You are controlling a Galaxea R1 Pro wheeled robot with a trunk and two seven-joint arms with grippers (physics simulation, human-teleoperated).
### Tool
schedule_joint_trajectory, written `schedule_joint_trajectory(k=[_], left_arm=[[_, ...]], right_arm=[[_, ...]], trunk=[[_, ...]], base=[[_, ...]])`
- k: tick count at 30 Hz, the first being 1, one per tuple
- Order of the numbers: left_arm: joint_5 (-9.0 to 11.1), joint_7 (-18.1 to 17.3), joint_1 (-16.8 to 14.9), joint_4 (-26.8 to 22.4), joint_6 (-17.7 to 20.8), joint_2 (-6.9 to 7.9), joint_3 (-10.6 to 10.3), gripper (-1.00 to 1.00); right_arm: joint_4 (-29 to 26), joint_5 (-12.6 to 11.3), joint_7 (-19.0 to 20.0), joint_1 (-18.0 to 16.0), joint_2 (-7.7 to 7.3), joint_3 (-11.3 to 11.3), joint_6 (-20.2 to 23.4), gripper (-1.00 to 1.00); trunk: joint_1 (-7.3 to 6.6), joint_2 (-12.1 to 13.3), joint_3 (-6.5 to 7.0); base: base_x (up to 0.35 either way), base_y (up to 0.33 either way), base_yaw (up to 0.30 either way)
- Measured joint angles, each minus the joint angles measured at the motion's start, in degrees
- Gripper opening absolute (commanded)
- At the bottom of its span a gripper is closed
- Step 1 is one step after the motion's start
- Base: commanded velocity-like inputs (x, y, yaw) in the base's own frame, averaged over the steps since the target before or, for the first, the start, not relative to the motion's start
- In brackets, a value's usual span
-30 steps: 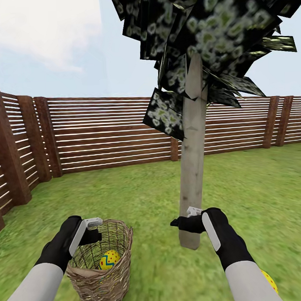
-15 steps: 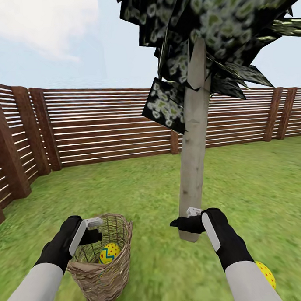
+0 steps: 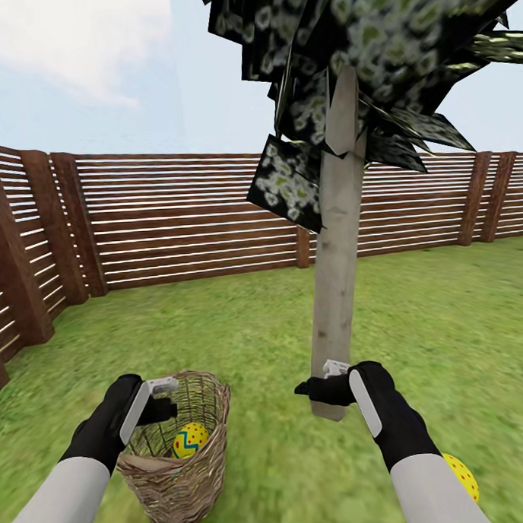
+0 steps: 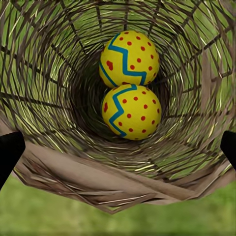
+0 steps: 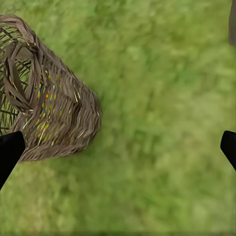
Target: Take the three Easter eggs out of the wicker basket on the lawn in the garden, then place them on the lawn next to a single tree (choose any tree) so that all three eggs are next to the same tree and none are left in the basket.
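A fenced garden lawn, with a pale-trunked tree standing in the grass ahead of a brown slat fence.

The left gripper is hovering at the rim of the wicker basket, its fingers spread wide and gripping nothing; its wrist camera is showing two Easter eggs lying touching at the basket's bottom. The right gripper is hanging beside the trunk's base, jaws likewise wide apart and empty, grass lying between them. A third egg is resting on the lawn behind the right forearm, seemingly near the tree, though the arm is partly covering it.
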Motion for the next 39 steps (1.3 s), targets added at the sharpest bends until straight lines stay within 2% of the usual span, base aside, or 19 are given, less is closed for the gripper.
schedule_joint_trajectory(k=[3, 8, 11, 12, 16, 23, 30, 36, 39], left_arm=[[-0.09, 0.05, -0.26, 0.08, 0.00, -0.09, 0.09, 1.00], [-0.42, 0.10, -5.09, 1.54, 0.00, -0.12, 0.03, 1.00], [-0.52, 0.33, -9.35, 7.16, 0.00, -0.18, 0.00, 1.00], [-0.50, 0.43, -10.85, 10.48, 0.00, -0.22, -0.01, 1.00], [-0.45, 0.51, -13.73, 17.35, -0.41, -0.53, -0.06, 1.00], [-0.51, 0.64, -14.78, 21.14, -2.06, -0.97, -0.02, 1.00], [-0.55, 1.77, -14.92, 28.72, -10.02, -3.09, -0.01, 1.00], [-0.56, 2.44, -14.95, 31.49, -14.81, -3.58, 0.05, 1.00], [-0.55, 2.47, -14.95, 31.77, -15.67, -3.63, 0.09, 1.00]], right_arm=[[0.00, 0.01, 0.00, -0.01, 0.00, 0.00, 0.00, 1.00], [0.05, 0.02, 0.00, -0.07, 0.00, 0.04, 0.00, 1.00], [0.08, 0.07, 0.00, -0.09, -0.03, 0.05, 0.00, 1.00], [0.08, 0.09, 0.00, -0.10, -0.02, 0.06, 0.00, 1.00], [0.09, 0.11, 0.00, -0.10, -0.03, 0.06, 0.00, 1.00], [0.09, 0.09, 0.00, -0.10, -0.08, 0.06, 0.00, 1.00], [0.09, 0.12, 0.00, -0.10, -0.08, 0.06, 0.00, 1.00], [0.09, 0.10, 0.00, -0.10, -0.07, 0.06, 0.00, 1.00], [0.09, 0.11, 0.00, -0.10, -0.08, 0.06, 0.00, 1.00]], trunk=[[0.00, 0.00, 0.00], [0.00, 0.00, 0.00], [0.00, 0.00, 0.00], [0.00, 0.00, 0.00], [0.00, 0.00, 0.00], [0.00, 0.00, 0.00], [0.00, 0.00, 0.00], [0.00, 0.00, 0.00], [0.00, 0.00, 0.00]], base=[[0.000, 0.000, 0.000], [0.000, 0.000, 0.000], [0.000, 0.000, 0.000], [0.000, 0.000, 0.000], [0.000, 0.000, 0.000], [0.000, 0.000, 0.000], [0.000, 0.000, 0.000], [0.000, 0.000, 0.000], [0.000, 0.000, 0.000]])
